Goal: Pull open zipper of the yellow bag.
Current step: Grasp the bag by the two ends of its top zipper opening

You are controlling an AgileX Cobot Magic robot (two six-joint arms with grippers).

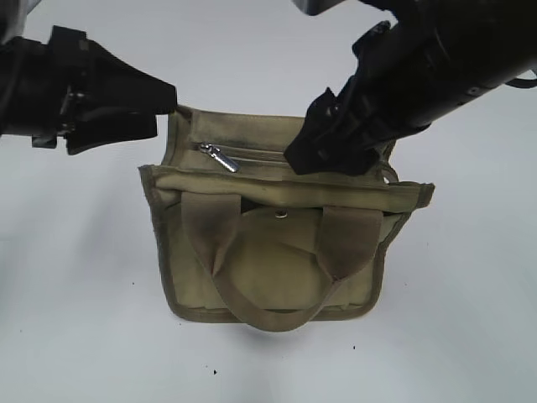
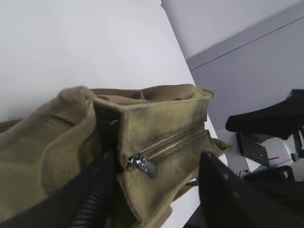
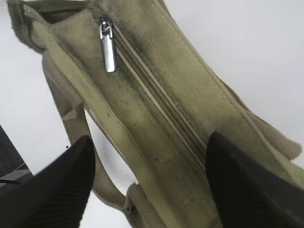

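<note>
The yellow bag [image 1: 277, 269] stands on the white table, its top panel facing up. Its zipper [image 1: 262, 154] runs along that panel and looks closed, with the silver pull tab [image 1: 220, 157] at the left end. My left gripper [image 1: 170, 106] is at the bag's top left corner. In the left wrist view it [image 2: 159, 161] is open, straddling the bag's end panel, with the pull tab [image 2: 144, 164] between its fingers. My right gripper [image 1: 309, 154] hovers over the right part of the zipper. It [image 3: 151, 140] is open across the top panel, and the pull tab [image 3: 109, 47] lies well ahead of it.
One looped webbing handle hangs down the bag's front below a round metal snap [image 1: 280, 216]. White table [image 1: 75, 319] surrounds the bag. The left wrist view shows the table's far edge, a grey wall and black equipment [image 2: 266, 118] to the right.
</note>
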